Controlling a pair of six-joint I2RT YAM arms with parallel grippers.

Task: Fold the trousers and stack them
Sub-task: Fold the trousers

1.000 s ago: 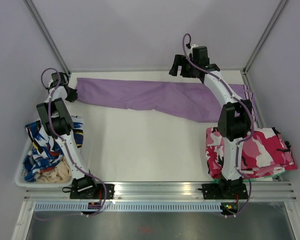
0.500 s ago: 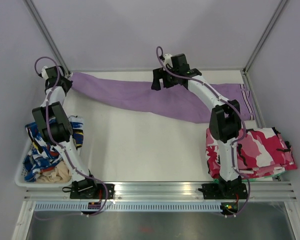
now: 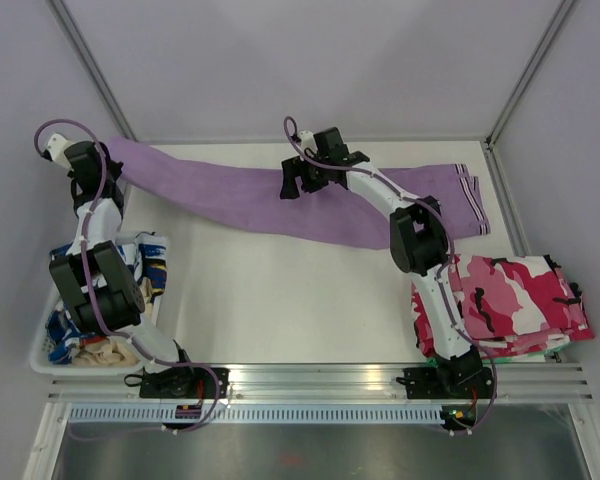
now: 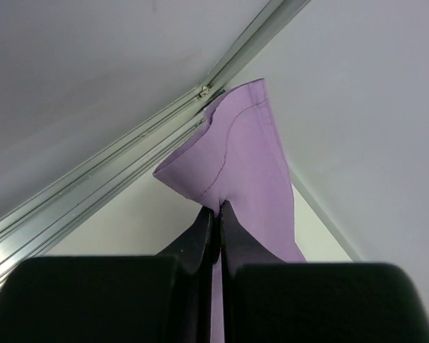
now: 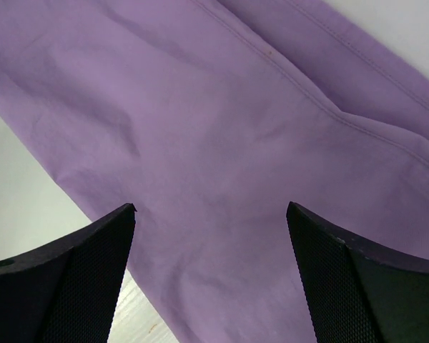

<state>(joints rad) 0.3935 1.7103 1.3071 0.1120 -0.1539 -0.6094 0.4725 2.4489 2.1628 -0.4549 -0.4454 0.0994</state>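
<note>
Lilac trousers (image 3: 250, 195) lie stretched full length across the far side of the white table (image 3: 290, 300), running from 10 o'clock to 2 o'clock in the overhead view, with a striped band showing at the 2 o'clock end. The left gripper (image 4: 216, 214) is at 10 o'clock, its jaws pressed together on a stitched corner of the cloth, which stands up from the pinch in a soft peak against the corner frame. The right gripper (image 5: 211, 207) hovers near 12 o'clock over the garment's middle, its jaws spread wide and holding nothing; its wrist view shows creased purple fabric and a long seam between the fingertips.

The cloth looks thin, light and wholly limp — it should sag from any single hold, wrinkle readily and drag across the table instead of sliding as one piece. It should not break or weigh on the arms. The likelier trouble is catching only the top layer, or a fold slumping once let go. Stitched edges look the surest places to grip: the hem corner already pinched at 10 o'clock and the banded end at 2 o'clock. A mid-length edge near the seam would suit folding the trousers in half.

A folded pink, white and black camouflage garment (image 3: 520, 300) rests at 4 o'clock — seemingly the stack to join.
</note>
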